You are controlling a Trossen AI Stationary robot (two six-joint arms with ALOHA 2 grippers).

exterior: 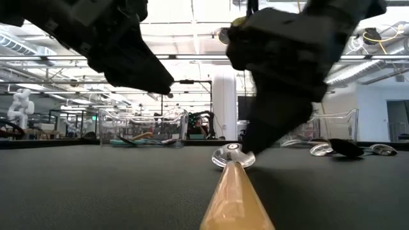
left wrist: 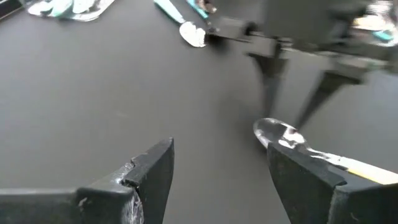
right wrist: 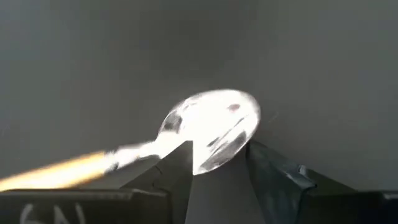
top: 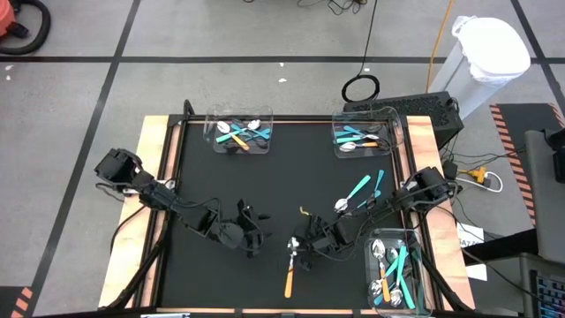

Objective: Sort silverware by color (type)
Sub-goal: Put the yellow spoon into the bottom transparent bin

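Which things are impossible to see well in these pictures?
- Orange-handled spoon, right wrist view: the right gripper fingers cover its bowl's lower edge; contact unclear.
- Its handle, low view: blurred and cut off by the bottom edge.
- Silverware in the near-right bin, high view: overlapping, too small to count.

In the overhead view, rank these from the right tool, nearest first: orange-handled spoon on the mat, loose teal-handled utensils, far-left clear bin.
1. Orange-handled spoon: directly at the right tool.
2. Loose teal-handled utensils: beyond it, toward the right.
3. Far-left clear bin: at the far edge.
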